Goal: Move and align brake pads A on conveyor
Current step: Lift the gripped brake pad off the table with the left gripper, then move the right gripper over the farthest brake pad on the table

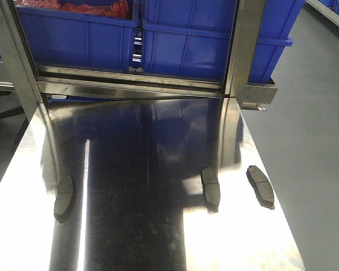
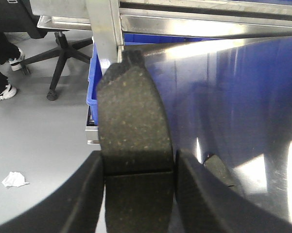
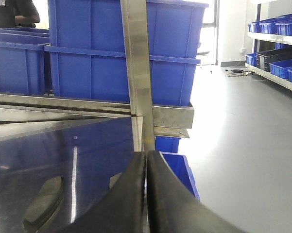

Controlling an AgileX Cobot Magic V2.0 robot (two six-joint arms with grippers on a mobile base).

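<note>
Gripping one brake pad across its middle, the left end effector is clenched on it. The two dark fingers press on its long sides just where the thin groove crosses. This pad shows its gritty face to the wrist camera, and its long axis points away, toward the post of the steel rack. It is at the left edge of the shiny desk, with grey floor on its left side. Whether it touches the steel I cannot tell. Another pad lies on the desk just to its right, partly hidden by a finger.

The right end effector is clenched empty, its fingers pressed together, near the right edge of the desk. Two blurred pads lie on the steel to its left.

In the front view three pads lie flat on the desk, well apart from the rack at the far edge. The left pad is near the left edge, with its long axis running nearly front to back. The middle pad points the same way. The right pad is close to the right edge and turned, its near end more to the right. Between the left pad and the middle pad is a wide bare band of steel. Blue bins stand on the rack.
</note>
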